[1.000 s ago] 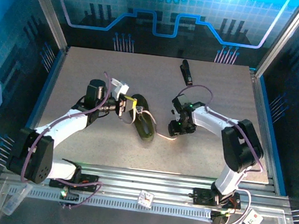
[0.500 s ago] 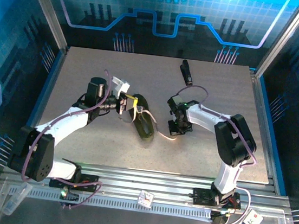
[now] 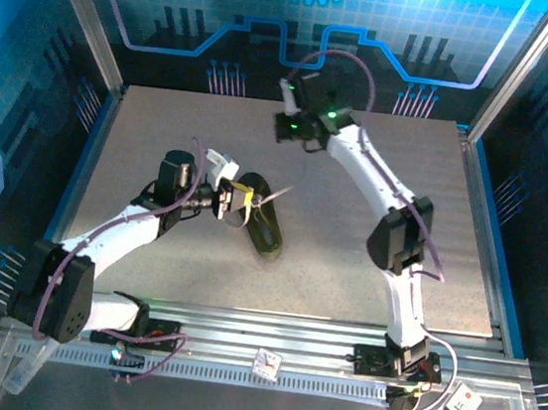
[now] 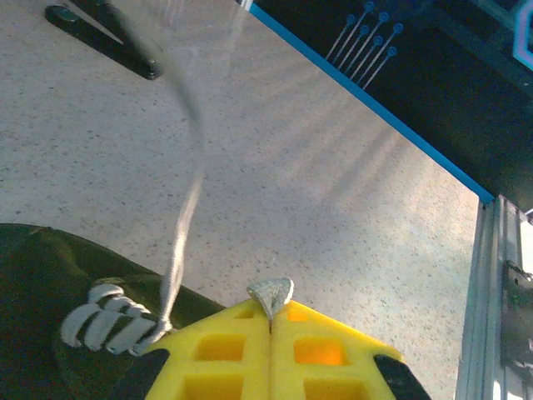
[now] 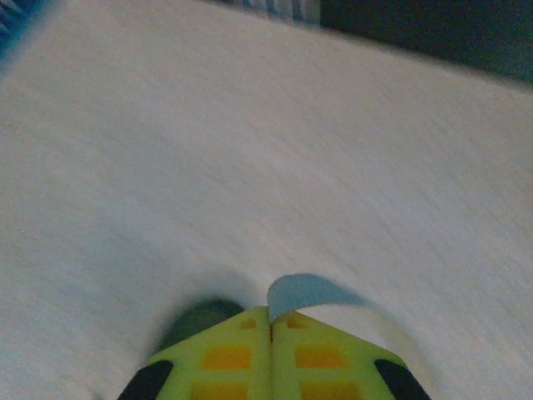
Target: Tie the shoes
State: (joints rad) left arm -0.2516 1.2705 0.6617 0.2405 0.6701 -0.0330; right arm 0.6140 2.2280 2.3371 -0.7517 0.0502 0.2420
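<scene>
Your left gripper (image 4: 271, 315) pinches a lace end (image 4: 271, 292) at 10 o'clock of the shoe (image 3: 265, 229). Your right gripper (image 5: 271, 321), at 12 o'clock on the table (image 3: 346, 274), clamps a pale strip (image 5: 308, 290) (blurred).

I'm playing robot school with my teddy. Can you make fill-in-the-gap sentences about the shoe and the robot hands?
1. The shoe on the table is dark ___.
2. The left gripper is pinching the end of a whitish ___.
3. The right gripper has ___ fingers, shut together.
Missing words: green; lace; yellow.
</scene>
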